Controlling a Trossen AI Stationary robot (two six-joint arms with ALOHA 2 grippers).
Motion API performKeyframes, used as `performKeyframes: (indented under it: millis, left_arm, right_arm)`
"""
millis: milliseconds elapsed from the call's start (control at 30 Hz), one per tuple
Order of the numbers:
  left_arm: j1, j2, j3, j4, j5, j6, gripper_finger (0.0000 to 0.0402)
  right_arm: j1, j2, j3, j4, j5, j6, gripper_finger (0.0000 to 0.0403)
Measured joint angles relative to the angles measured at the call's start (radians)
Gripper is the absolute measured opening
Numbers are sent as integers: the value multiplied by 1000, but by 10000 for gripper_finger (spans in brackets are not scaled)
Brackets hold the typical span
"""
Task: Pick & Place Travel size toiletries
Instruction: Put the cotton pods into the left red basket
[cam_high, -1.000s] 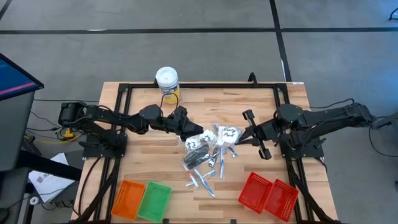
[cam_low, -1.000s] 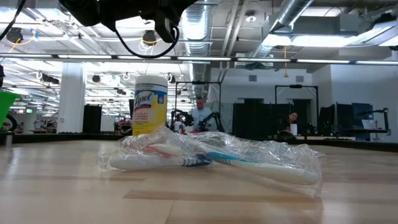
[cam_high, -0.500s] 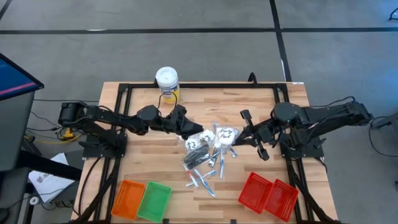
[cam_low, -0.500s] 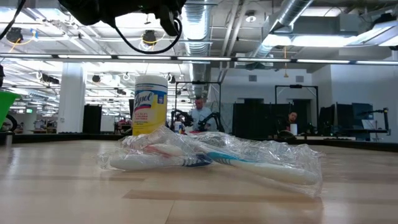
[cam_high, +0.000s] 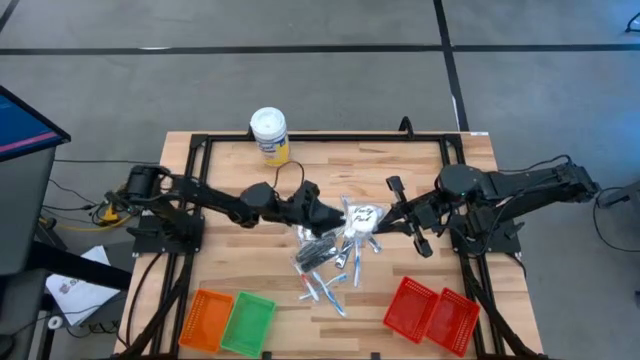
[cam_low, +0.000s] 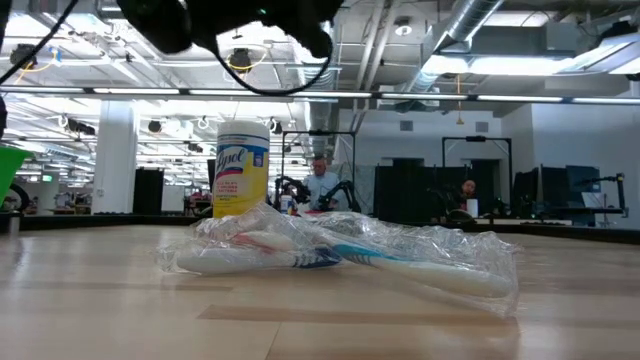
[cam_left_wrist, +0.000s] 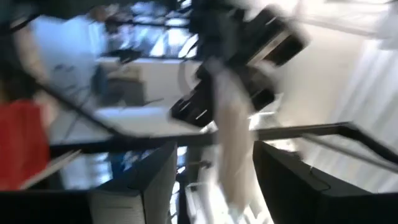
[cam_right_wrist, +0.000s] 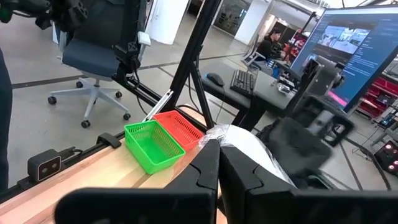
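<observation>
Left gripper (cam_high: 322, 213): fingers (cam_left_wrist: 146, 183) stand apart in the left wrist view, so released. A pale blurred strip (cam_left_wrist: 231, 140) sits in the gap. Can't tell what it is or whether it touches either finger.

Directly under and just beyond that claw, towards the other arm: the toiletries pile (cam_high: 335, 245). It's white sachets, silvery wrapped sticks and a few dark narrow ones, all mid-table. The claw hangs over the pile's near edge.

Past the pile from the left claw: right gripper (cam_high: 388, 222), clenched. Its fingers (cam_right_wrist: 217, 168) are pressed together on the clear plastic of a white sachet. The sachet (cam_high: 365, 215) hangs from its tips, held up in the air.

A few loose sticks (cam_high: 325, 292) lie apart from the pile, on the front side of both claws.

Low view: clear-wrapped toothbrushes (cam_low: 340, 255) lie flat on the wood.

Further out:
- Yellow canister (cam_high: 268, 130) with a white lid stands upright behind the left claw at the table (cam_high: 420, 170) back edge, well apart from the pile.
- Orange basket (cam_high: 205, 318) and green basket (cam_high: 248, 322) sit side by side at the front edge on the left claw's side.
- Two red baskets (cam_high: 430, 312) sit at the front edge on the right claw's side.
</observation>
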Motion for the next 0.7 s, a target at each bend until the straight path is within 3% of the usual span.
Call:
performKeyframes:
  millis: [100, 700]
  left_arm:
    - [5, 30, 16, 75, -6, -6, 211]
    - [9, 39, 37, 85, 5, 9, 191]
  right_arm:
    - [0, 0, 0, -6, 0, 0, 0]
    - [-25, 0, 0, -13, 3, 0, 0]
